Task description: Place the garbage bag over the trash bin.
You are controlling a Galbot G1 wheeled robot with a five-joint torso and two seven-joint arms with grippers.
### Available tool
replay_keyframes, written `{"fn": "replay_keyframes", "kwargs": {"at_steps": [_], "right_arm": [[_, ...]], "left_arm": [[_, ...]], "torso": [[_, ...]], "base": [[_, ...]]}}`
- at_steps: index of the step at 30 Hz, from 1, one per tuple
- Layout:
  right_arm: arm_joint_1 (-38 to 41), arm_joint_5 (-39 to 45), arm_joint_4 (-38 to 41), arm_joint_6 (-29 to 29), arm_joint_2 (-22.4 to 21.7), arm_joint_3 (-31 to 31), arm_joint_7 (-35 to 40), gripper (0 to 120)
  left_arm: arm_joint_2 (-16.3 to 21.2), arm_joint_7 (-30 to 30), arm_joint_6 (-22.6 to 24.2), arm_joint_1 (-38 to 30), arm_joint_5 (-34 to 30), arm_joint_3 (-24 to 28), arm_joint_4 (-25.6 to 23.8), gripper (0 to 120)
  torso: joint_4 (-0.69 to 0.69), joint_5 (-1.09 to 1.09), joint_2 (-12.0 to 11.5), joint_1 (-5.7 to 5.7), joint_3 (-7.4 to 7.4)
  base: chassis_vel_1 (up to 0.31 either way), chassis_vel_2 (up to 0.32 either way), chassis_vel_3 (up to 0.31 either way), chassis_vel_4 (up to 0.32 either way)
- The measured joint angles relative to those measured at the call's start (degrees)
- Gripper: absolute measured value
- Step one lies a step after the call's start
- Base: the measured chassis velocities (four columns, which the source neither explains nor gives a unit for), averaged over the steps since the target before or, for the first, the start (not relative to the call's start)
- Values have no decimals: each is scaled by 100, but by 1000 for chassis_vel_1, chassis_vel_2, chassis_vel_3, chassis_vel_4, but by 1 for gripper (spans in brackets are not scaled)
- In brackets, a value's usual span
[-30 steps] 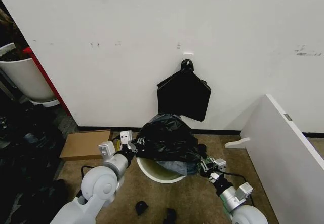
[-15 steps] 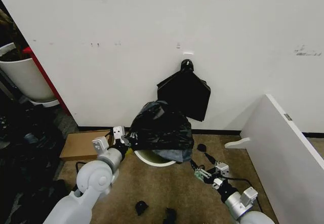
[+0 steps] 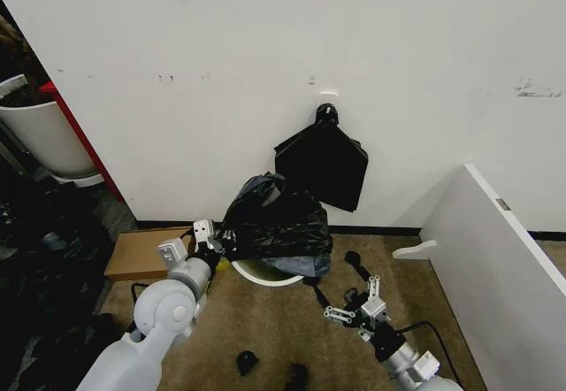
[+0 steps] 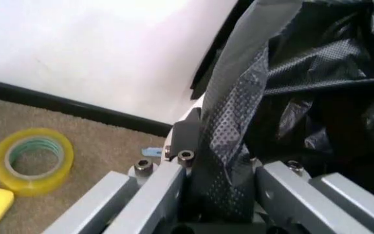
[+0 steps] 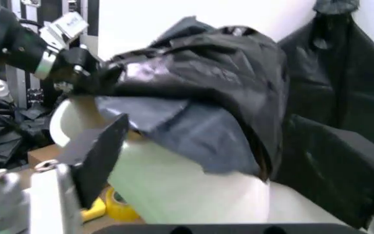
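Trash bin [image 3: 265, 273]: I saw it standing on the carpet against the wall, near rim bare.
Garbage bag [image 3: 276, 223]: it sat heaped over the bin's top; thin, light, slippery film, I judged, best taken by its edge hem.
Left gripper [image 3: 212, 248]: clamped on a fold of bag at the bin's left rim.
Right gripper [image 3: 353, 303]: fingers spread, empty, well clear of the bin.
Tape roll [image 4: 33, 159]: on the floor beside the bin.

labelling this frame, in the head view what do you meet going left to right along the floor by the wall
large white tub → cardboard box → left gripper, shut on the garbage bag draped over the trash bin → right gripper, open → white board
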Motion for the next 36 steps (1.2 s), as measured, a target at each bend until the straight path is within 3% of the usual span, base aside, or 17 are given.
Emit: {"fn": "replay_keyframes", "kwargs": {"at_steps": [4, 6, 12, 24, 36], "right_arm": [[42, -179, -133, 79, 48, -16, -19, 70], [47, -207, -155, 110, 61, -16, -29, 67], [12, -383, -214, 173, 82, 9, -62, 40], [-116, -418, -236, 301, 51, 23, -165, 0], [-250, -230, -493, 573, 64, 120, -1143, 0]], "left_arm": [[-25, -9, 0, 11, 31, 59, 7, 1], [-25, -11, 0, 13, 35, 67, 7, 1], [-32, -23, 0, 39, 59, 81, -16, 1], [-48, -65, 4, 93, 62, 18, -110, 1], [-80, -153, 22, 88, -112, -125, -179, 1]], "torso": [[0, 0, 0, 0, 0], [0, 0, 0, 0, 0], [0, 1, 0, 0, 0], [0, 1, 0, 0, 0], [0, 1, 0, 0, 0]], "base": [[0, 0, 0, 0], [0, 0, 0, 0], [0, 0, 0, 0], [0, 0, 0, 0], [0, 0, 0, 0]]}}
